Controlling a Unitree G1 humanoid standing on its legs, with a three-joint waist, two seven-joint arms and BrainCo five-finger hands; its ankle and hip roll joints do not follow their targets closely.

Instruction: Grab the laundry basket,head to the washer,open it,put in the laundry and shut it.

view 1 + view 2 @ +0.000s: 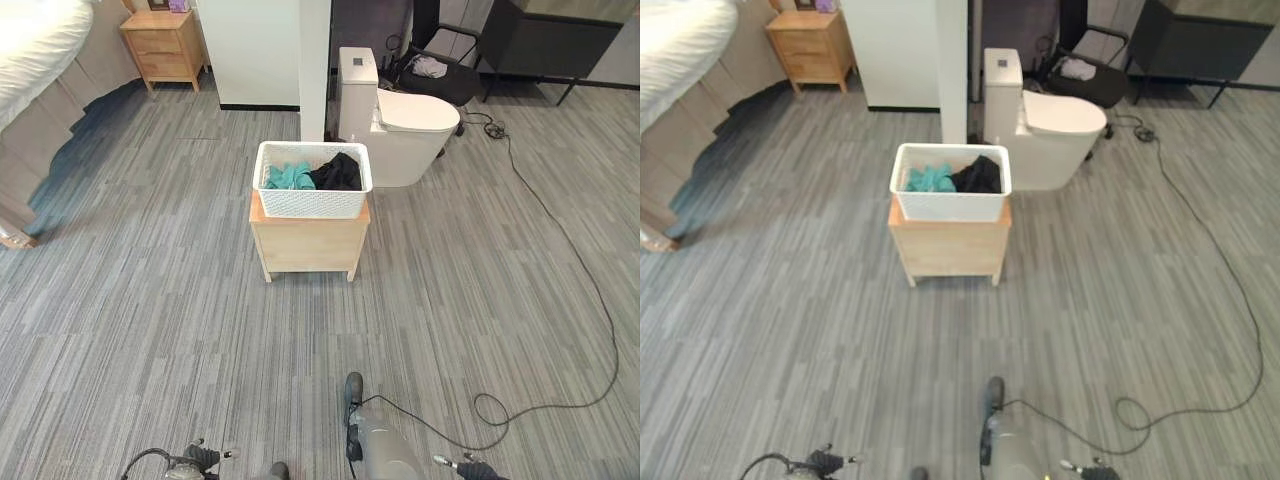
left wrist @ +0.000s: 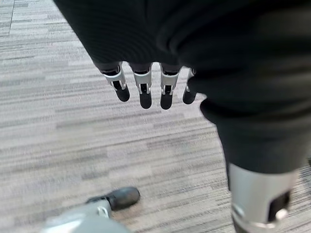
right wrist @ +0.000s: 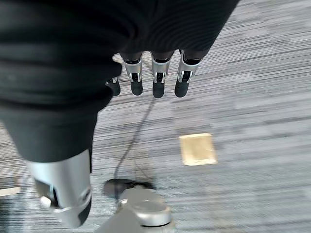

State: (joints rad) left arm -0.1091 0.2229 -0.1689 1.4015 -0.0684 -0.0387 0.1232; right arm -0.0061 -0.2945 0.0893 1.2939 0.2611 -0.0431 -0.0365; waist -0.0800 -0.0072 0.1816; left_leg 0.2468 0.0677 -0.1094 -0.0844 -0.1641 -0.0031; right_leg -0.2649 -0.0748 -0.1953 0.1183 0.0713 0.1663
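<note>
laundry basket (image 1: pixel 312 192) sits on table (image 1: pixel 308 243), laundry (image 1: pixel 314 176) inside; toilet (image 1: pixel 400 122) behind right, nightstand (image 1: pixel 165 45) far left.

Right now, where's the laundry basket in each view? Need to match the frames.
Left eye view: laundry basket just above centre, on a small wooden stand, teal and black laundry inside.
Right eye view: same spot, basket on the stand, a touch left of centre.
Left wrist view: not in it; left hand over carpet.
Right wrist view: not in it; right hand over carpet.
Shared landmark: white toilet behind the basket, to its right.
</note>
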